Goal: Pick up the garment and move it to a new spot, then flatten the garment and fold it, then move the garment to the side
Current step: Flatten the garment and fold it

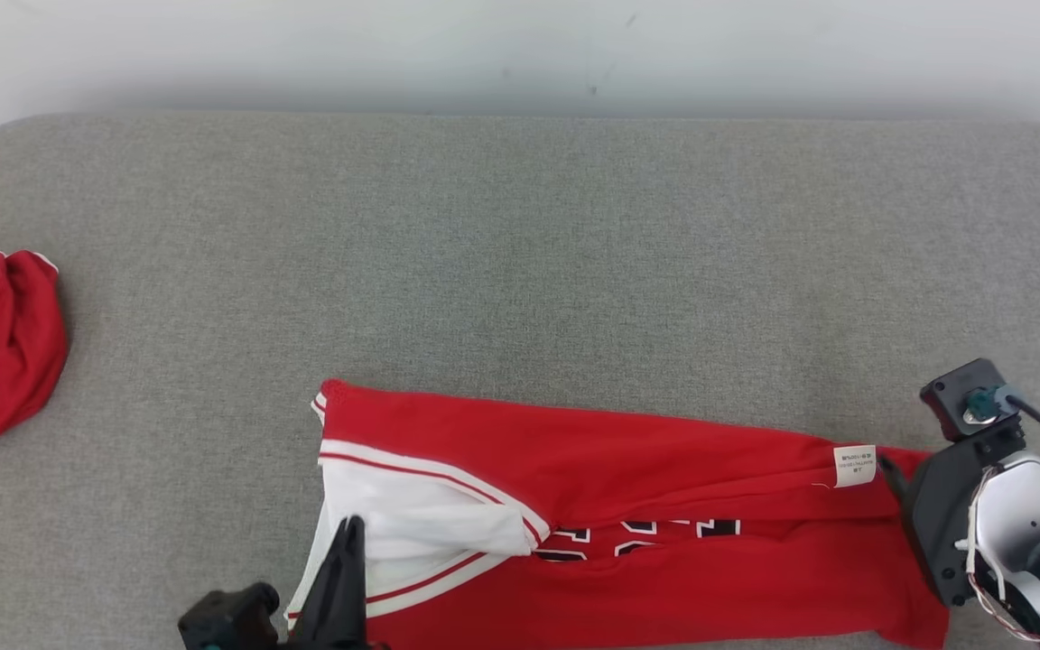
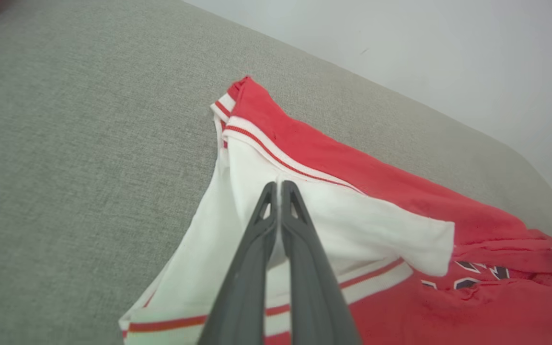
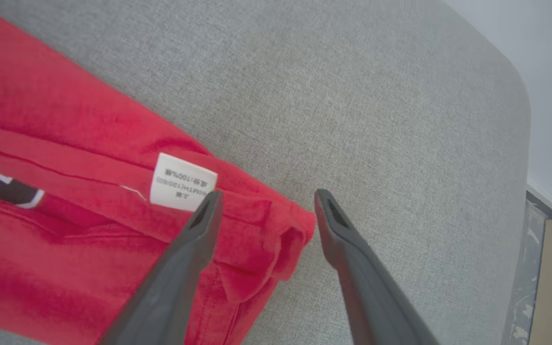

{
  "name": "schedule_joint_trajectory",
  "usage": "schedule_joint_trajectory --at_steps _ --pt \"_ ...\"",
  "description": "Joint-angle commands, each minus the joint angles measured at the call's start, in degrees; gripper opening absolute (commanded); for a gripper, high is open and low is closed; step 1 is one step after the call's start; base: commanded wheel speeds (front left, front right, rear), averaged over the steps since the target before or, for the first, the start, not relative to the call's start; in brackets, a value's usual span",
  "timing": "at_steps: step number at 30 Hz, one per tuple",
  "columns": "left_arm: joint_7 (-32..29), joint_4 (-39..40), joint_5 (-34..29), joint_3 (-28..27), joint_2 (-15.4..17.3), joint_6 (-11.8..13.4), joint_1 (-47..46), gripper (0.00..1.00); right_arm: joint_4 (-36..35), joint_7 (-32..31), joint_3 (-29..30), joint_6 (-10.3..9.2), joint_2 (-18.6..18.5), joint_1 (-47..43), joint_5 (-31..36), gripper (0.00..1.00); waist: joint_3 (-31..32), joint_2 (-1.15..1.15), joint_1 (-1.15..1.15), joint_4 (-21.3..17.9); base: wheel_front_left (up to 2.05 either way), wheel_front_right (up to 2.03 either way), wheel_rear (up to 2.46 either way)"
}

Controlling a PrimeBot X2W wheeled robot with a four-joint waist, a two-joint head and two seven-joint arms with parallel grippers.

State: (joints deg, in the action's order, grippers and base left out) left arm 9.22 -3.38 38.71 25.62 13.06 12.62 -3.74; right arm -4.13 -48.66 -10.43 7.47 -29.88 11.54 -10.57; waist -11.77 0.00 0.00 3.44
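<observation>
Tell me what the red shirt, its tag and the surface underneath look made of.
The shirt: soft matte knit, likely cotton or a blend; it creases and drapes limply.
The tag: thin white woven or printed fabric, small print on it.
The surface: grey woven upholstery cloth, visible coarse weave, matte.

Lower edge of garment (image 1: 664, 451) cut off, lettering (image 1: 637, 528) partly under a fold, label (image 1: 854, 466) print perhaps too small to read

Head camera looks down on the grey surface (image 1: 520, 226); both wrist cameras sit close over the same red garment (image 1: 664, 469)
</observation>
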Motion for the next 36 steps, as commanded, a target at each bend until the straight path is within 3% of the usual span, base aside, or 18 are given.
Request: schedule_joint_trajectory --at_steps 1,9,10,11,12,18,23,27,32,36 --pt "0.0 0.0 -0.1 0.2 -0.3 0.3 1.3 0.0 -1.0 0.0 0.9 0.07 0.8 -0.9 0.1 1.0 0.1 0.0 0.0 0.0 0.0 0.0 0.0" --pt "0.1 -1.9 1.5 -0.1 0.1 0.3 3.7 0.0 -6.8 0.0 7.0 0.07 4.0 -3.6 1.8 1.0 0.4 0.0 0.0 0.6 0.0 0.0 0.0" --pt "0.1 -2.4 1.3 -0.1 0.3 0.3 3.6 0.16 -7.4 -0.1 7.4 0.07 4.4 -3.9 2.2 1.0 0.4 0.0 0.0 0.6 0.0 0.0 0.0" --pt "-0.1 -3.0 1.2 0.1 0.4 0.3 3.6 0.94 -8.0 0.0 7.7 0.07 4.8 -4.2 2.4 1.0 0.4 0.0 0.0 0.7 0.0 0.0 0.0" --pt "0.1 -3.6 0.8 0.1 0.6 0.5 3.4 1.0 -8.5 0.1 8.1 0.07 5.3 -4.5 2.5 1.0 0.5 0.0 0.0 0.7 0.0 0.0 0.0" --pt "0.7 -7.1 0.3 -0.6 1.5 1.6 3.8 1.0 -10.8 2.4 11.3 0.07 10.4 -6.6 1.9 1.0 0.9 0.0 0.0 1.1 0.0 0.0 0.0" --pt "4.2 -6.5 -1.7 -2.7 3.1 1.9 3.5 1.0 -12.3 7.4 17.9 0.07 19.7 -9.0 1.2 1.0 2.1 0.0 0.0 1.9 0.0 0.0 0.0" --pt "6.0 -1.6 -6.1 -5.7 3.0 1.5 3.0 1.0 -12.1 12.3 21.8 0.07 24.9 -10.5 2.1 1.0 3.4 0.0 0.0 2.1 0.0 0.0 0.0" --pt "6.0 8.3 -14.6 -11.4 0.0 -1.3 4.7 1.0 -8.0 18.9 25.6 0.07 26.9 -11.6 2.7 1.0 4.6 0.0 0.0 1.7 0.0 0.0 0.0" --pt "6.0 11.8 -18.6 -13.5 -2.0 -3.8 5.4 1.0 -3.2 22.0 26.0 0.07 27.0 -11.8 0.3 1.0 5.3 0.0 0.0 1.3 0.0 0.0 0.0"
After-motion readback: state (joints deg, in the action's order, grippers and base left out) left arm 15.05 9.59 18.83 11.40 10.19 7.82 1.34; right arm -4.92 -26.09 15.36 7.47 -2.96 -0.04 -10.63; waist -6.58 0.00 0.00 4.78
